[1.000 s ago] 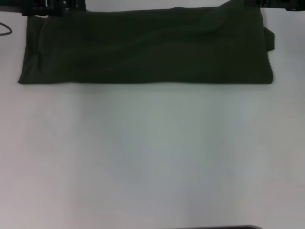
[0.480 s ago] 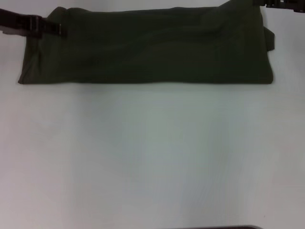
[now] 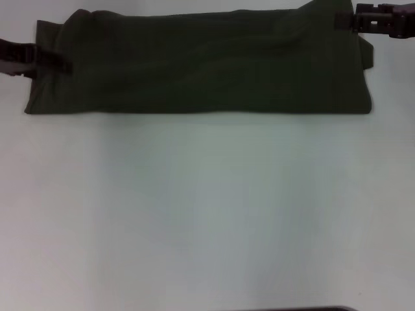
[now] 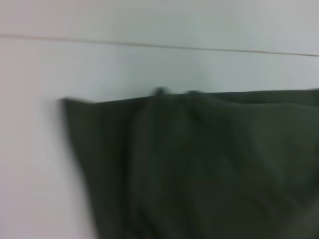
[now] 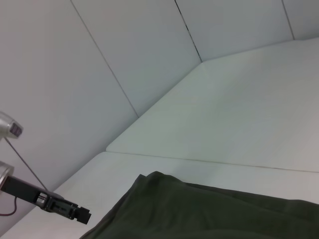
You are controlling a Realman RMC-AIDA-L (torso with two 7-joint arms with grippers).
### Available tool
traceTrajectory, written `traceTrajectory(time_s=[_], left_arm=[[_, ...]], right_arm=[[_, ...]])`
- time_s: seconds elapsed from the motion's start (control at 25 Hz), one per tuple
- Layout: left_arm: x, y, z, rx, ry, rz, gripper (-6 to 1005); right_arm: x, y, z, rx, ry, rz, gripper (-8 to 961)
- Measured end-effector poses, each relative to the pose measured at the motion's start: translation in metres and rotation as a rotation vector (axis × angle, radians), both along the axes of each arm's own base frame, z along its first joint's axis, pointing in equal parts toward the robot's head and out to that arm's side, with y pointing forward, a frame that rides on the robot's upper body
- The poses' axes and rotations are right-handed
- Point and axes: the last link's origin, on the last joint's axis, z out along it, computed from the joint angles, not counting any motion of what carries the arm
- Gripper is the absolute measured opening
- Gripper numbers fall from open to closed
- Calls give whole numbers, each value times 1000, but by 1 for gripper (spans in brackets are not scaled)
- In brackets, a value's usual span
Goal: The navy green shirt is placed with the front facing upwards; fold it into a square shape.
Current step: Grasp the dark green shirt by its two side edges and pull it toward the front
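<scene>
White worktop [image 3: 207, 214] lies bare nearest us, and beyond it the navy green shirt [image 3: 201, 65] rests as a long band across the far side, its near edge straight and its lettering hidden. We judge that it is already folded lengthwise, so the step in hand is the crosswise fold that brings the band to a square. At the band's left end sits the left pincer [image 3: 61, 63], low at the cloth's edge; at the far right corner sits the right pincer [image 3: 343, 21]. For both, we cannot tell whether they are wide or narrow, but neither is holding cloth. A small flap [image 3: 369, 55] sticks out at the right end. Next, we think each pincer needs a sure hold on its end, through all layers, before carrying it towards the middle.
</scene>
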Motion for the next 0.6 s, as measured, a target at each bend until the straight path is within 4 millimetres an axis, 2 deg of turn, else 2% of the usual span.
traceTrajectory(time_s=[0.36,0.6], left_arm=[[-16,-4,0,29,5,163,877],[-21,-3,-2,45,11,180,878]], right_arm=[[0,2,1,7,0,-9,929],[-1,3,0,8,0,-7,930]])
